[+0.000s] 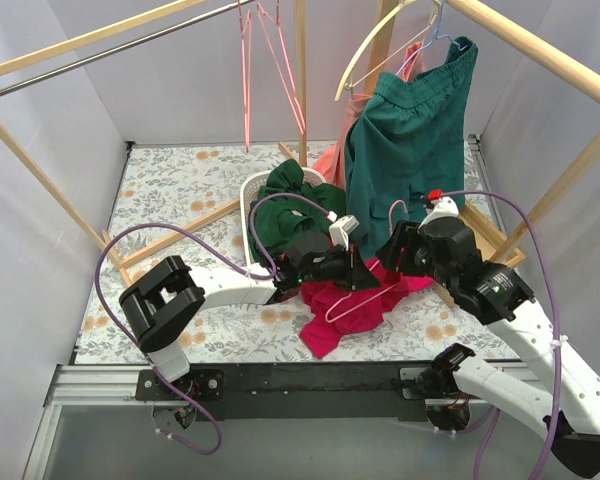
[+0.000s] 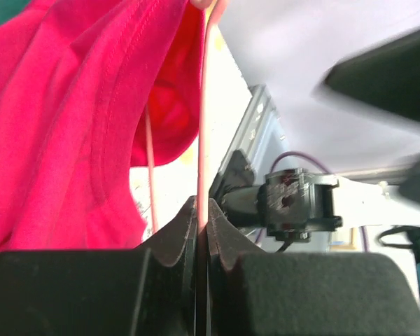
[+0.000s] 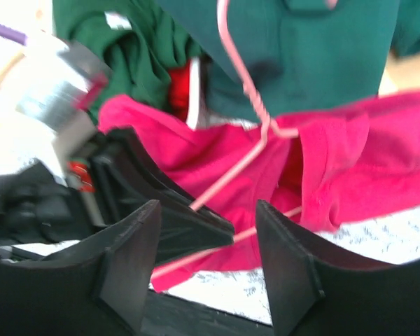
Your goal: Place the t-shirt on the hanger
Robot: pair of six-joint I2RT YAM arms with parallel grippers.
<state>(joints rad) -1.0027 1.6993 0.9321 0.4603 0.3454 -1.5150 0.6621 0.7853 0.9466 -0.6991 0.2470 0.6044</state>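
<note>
The crimson-pink t-shirt point(image 1: 325, 325) lies crumpled on the table near the front middle. The pale-pink wire hanger point(image 1: 365, 297) rests on top of it, its hook pointing to the back. My left gripper point(image 1: 357, 272) is shut on one wire of the hanger point(image 2: 203, 126), with the t-shirt point(image 2: 63, 126) hanging beside it. My right gripper point(image 1: 390, 250) is open and empty, just right of the left one. In the right wrist view its fingers point(image 3: 136, 259) straddle the left gripper's tips, with the hanger point(image 3: 246, 84) and the t-shirt point(image 3: 350, 168) beyond.
A white basket point(image 1: 250, 195) holding a dark green garment point(image 1: 285, 210) stands behind the t-shirt. Teal shorts point(image 1: 410, 130) hang on a light-blue hanger point(image 1: 375, 50) at the back right. Spare pink hangers point(image 1: 248, 70) hang from the rail. Wooden frame bars lie along both sides.
</note>
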